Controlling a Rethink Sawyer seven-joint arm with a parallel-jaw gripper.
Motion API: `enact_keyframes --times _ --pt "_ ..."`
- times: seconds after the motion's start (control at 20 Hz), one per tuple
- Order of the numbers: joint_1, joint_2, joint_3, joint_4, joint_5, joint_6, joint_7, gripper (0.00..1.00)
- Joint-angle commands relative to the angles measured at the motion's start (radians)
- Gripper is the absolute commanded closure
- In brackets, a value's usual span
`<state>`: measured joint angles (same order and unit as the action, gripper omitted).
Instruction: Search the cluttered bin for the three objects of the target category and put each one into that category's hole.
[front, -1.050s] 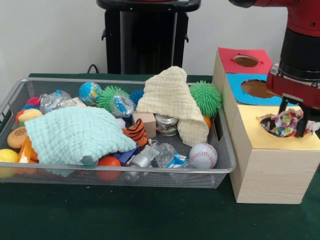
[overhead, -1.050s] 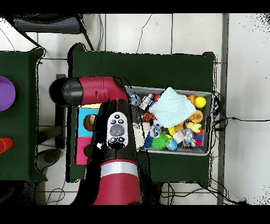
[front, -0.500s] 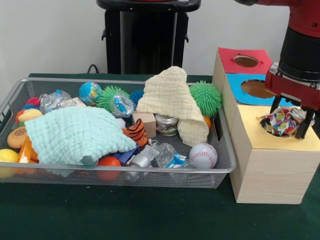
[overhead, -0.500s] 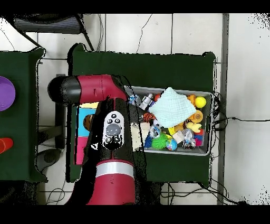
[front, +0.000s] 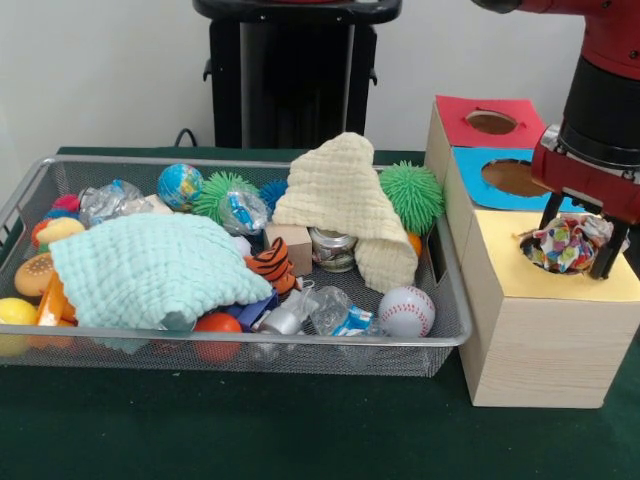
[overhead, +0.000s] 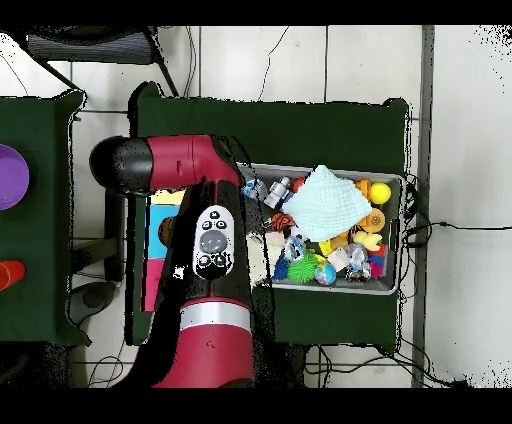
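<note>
My gripper (front: 577, 243) hangs over the round hole in the yellow-topped wooden box (front: 590, 288), at the right of the front view. A crumpled, many-coloured wrapper (front: 568, 242) fills the gap between its fingers (front: 606, 255). The wrapper's lower part dips into the hole and the fingers stand open around it. To the left, the wire mesh bin (front: 250, 340) holds mixed clutter, including other crinkled clear wrappers (front: 335, 312). From above, the red arm (overhead: 205, 250) hides the gripper and most of the boxes (overhead: 157, 232).
Behind the yellow box stand a blue-topped box (front: 510, 177) and a red-topped box (front: 490, 121), each with a hole. A mint cloth (front: 150, 270) and a cream cloth (front: 345, 205) cover part of the bin. A baseball (front: 406, 311) and a green spiky ball (front: 411, 195) lie near its right end.
The wrapper looked spread out past the right finger a second ago and now sits loose in the hole between the opened fingers. The arm has shifted slightly in the overhead view.
</note>
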<state>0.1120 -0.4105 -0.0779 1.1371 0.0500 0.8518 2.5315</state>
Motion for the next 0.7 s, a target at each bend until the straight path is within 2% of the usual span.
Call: enact_keyframes --times 0.05,0.2,0.55,0.7 --pt "-0.015 0.036 -0.031 -0.036 0.000 0.114 0.147 0.00" --pt "-0.012 -0.027 -0.048 0.033 -0.004 0.112 0.135 0.00" --pt "-0.019 -0.009 -0.052 0.013 0.002 0.111 0.119 0.00" --pt "-0.024 -0.016 -0.046 0.029 0.013 0.100 0.111 0.00"
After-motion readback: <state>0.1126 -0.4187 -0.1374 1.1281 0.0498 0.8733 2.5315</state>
